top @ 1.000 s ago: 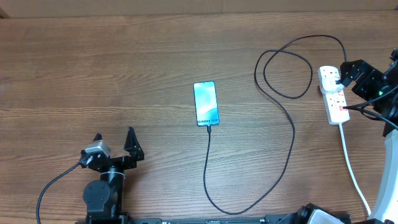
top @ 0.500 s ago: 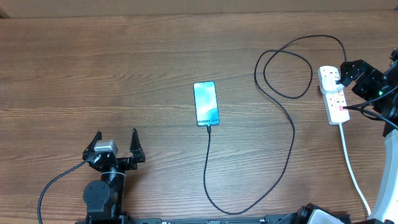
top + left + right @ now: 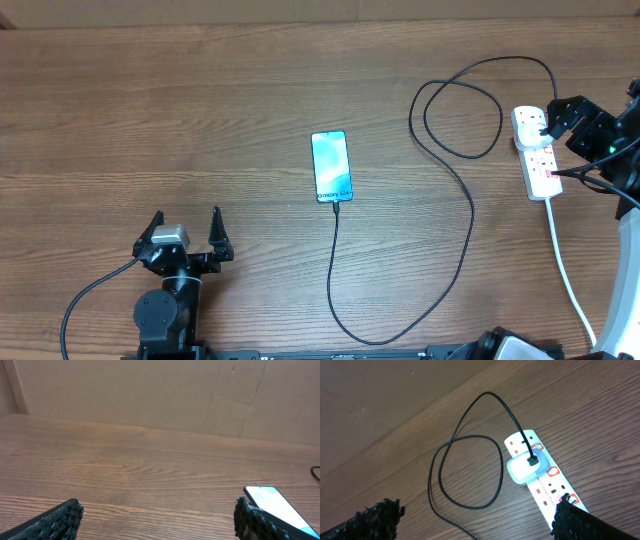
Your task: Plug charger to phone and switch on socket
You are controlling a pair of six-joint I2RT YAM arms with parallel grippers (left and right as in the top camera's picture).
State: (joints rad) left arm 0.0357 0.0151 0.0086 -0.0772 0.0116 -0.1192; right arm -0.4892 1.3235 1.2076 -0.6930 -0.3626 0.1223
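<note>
**Right claw over the socket, switch not yet pressed**

The socket (image 3: 544,479) is the thing to steer by. It lies with its long axis running away from the robot and slightly tilted. The adapter (image 3: 526,468) sits in the outlet at its far end, and its white cord (image 3: 567,270) trails off the near end.

The right gripper (image 3: 476,512) hangs well above the socket with its jaws spread wide and nothing held. In the right wrist view one fingertip (image 3: 568,512) sits at the socket's near stretch, beside the reddish switches (image 3: 551,491). The coming press will probably turn on the height — a long reach down to the right switch, not a short drop.

The charger (image 3: 470,215) leaves the adapter, makes one loose loop just beside the socket, then sweeps off in a long curve to the phone (image 3: 331,166). The phone lies flat and lit, well apart from the socket on the left arm's side. The cable tip meets the phone's near end and looks seated, though the connector is too small to be sure.

The left gripper (image 3: 186,222) is farther from the socket again, beyond the phone, and it too is wide open and empty. The right arm is much the nearer one — the switch looks like its job.

The count is one phone, one charger, one socket and two grippers. The switches are several, but too small to number.
</note>
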